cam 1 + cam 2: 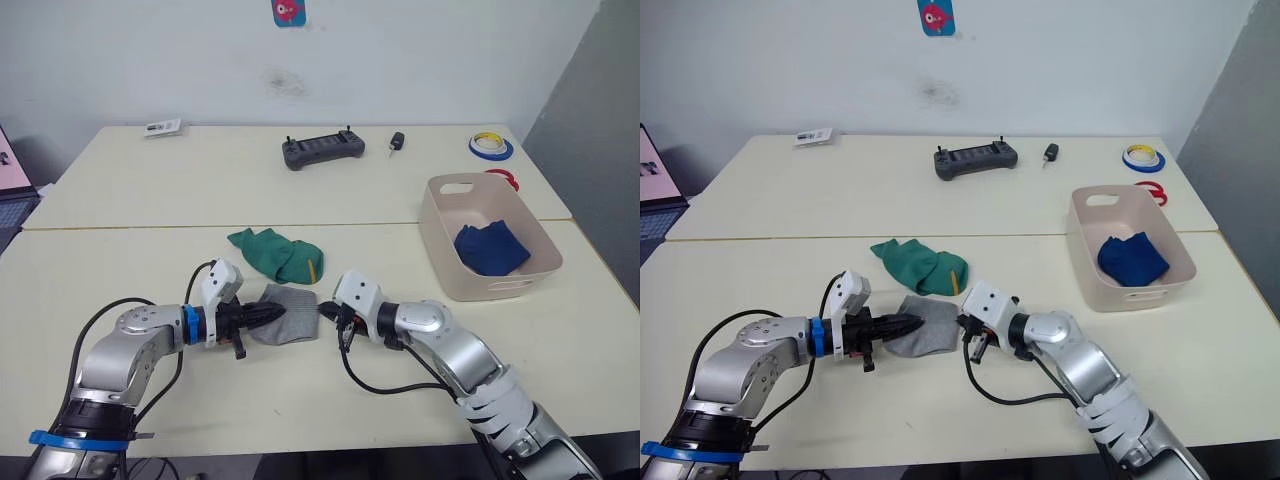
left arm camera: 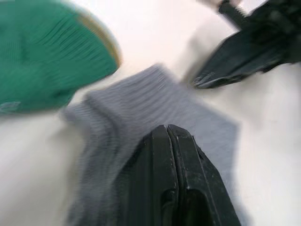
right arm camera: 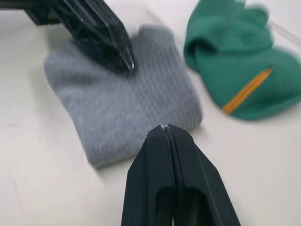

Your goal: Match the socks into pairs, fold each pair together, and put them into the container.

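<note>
A folded light grey pair of socks (image 1: 290, 320) lies on the table around its middle. My left gripper (image 1: 276, 312) is shut, its tip resting on top of the grey fabric (image 2: 188, 117) from the left. My right gripper (image 1: 322, 311) is shut too, its tip (image 3: 164, 127) at the right edge of the grey socks (image 3: 122, 108). Just behind lies a bundle of green socks (image 1: 278, 254) with a yellow mark (image 3: 244, 92). The pink-beige container (image 1: 438, 236) stands to the right and holds folded dark blue socks (image 1: 491, 248).
At the back of the table lie a black controller (image 1: 322, 150), a small black fob (image 1: 397, 142), tape rolls (image 1: 491, 146) and a card (image 1: 162, 127). A laptop (image 1: 655, 180) sits at the left edge. A seam (image 1: 150, 226) runs between the two tabletops.
</note>
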Controlling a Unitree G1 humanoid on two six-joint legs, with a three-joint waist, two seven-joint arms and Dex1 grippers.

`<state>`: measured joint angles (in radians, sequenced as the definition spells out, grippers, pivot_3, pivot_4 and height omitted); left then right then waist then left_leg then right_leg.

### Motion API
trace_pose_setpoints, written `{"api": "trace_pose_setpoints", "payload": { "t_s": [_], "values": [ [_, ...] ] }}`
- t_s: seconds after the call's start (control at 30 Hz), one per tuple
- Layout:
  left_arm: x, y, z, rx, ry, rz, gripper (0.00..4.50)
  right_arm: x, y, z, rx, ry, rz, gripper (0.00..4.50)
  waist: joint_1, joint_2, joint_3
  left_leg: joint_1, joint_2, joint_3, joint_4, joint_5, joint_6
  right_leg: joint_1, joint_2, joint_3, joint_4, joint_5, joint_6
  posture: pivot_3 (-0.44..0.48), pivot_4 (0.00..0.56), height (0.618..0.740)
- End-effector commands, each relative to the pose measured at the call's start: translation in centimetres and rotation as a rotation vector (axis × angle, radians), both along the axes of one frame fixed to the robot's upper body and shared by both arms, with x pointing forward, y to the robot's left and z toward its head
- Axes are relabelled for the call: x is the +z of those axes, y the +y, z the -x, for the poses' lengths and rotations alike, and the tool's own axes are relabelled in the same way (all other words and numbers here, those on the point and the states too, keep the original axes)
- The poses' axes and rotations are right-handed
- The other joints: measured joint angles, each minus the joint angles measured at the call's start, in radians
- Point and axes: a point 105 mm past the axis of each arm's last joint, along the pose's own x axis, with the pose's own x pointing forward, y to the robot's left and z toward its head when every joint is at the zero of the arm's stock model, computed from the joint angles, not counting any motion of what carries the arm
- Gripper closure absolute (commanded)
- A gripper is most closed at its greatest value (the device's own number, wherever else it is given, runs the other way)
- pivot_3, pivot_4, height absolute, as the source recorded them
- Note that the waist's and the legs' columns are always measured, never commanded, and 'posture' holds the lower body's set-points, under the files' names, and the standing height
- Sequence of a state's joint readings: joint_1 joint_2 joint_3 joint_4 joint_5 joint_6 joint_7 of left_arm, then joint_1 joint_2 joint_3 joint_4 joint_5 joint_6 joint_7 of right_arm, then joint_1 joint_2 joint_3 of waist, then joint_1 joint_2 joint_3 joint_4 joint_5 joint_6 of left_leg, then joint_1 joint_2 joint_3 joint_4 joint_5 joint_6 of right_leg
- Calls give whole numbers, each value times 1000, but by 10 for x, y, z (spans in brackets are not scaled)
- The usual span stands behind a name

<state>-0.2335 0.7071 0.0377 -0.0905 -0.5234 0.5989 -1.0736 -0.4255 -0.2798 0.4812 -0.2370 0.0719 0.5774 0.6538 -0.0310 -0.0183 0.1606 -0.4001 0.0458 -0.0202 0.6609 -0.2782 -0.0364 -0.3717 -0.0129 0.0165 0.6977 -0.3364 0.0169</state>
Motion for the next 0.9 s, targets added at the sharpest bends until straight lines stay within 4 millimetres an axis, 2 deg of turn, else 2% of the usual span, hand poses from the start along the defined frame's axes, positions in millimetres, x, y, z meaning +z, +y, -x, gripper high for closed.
{"api": "trace_pose_setpoints", "payload": {
  "t_s": [0.03,0.27,0.4,0.5,0.63,0.7,0.8,0.9],
  "values": [
    [22,5,-17,66,-88,3,4500,21,8,1,29,-48,-48,4448,0,0,0,0,0,0,0,0,0,0,0,0,0,0,0,0,150,740],
    [-11,8,-26,89,-50,-98,4500,9,34,-15,25,-44,-9,4448,-2,0,0,1,0,1,0,0,0,-1,1,0,0,0,0,0,150,740],
    [-26,11,-24,99,-18,-134,4500,-6,41,-13,52,-20,32,4448,-1,0,0,0,0,1,0,0,0,-1,0,0,0,0,0,0,150,740],
    [-35,17,-25,122,-1,-153,4500,-22,33,-5,80,13,90,4448,-1,0,0,0,-1,1,0,0,0,-1,0,1,0,0,0,0,150,740],
    [-42,21,-22,130,11,-164,4500,-33,12,-1,67,34,132,4448,0,0,-1,1,0,1,0,0,0,0,0,0,0,0,0,0,150,740],
    [-43,22,-22,131,11,-161,4500,-29,6,1,68,19,108,4448,0,0,-1,2,0,1,0,0,0,1,0,0,0,0,0,0,150,740],
    [-37,17,-21,123,-11,-103,4500,2,9,11,107,6,-67,4448,-1,0,-1,2,0,0,0,0,0,1,0,0,0,0,0,0,150,740],
    [-34,14,-20,118,-30,-77,4500,18,6,15,117,-2,-133,4448,-2,0,-1,2,0,1,0,0,0,1,0,0,0,0,0,0,150,740]
  ]
}}
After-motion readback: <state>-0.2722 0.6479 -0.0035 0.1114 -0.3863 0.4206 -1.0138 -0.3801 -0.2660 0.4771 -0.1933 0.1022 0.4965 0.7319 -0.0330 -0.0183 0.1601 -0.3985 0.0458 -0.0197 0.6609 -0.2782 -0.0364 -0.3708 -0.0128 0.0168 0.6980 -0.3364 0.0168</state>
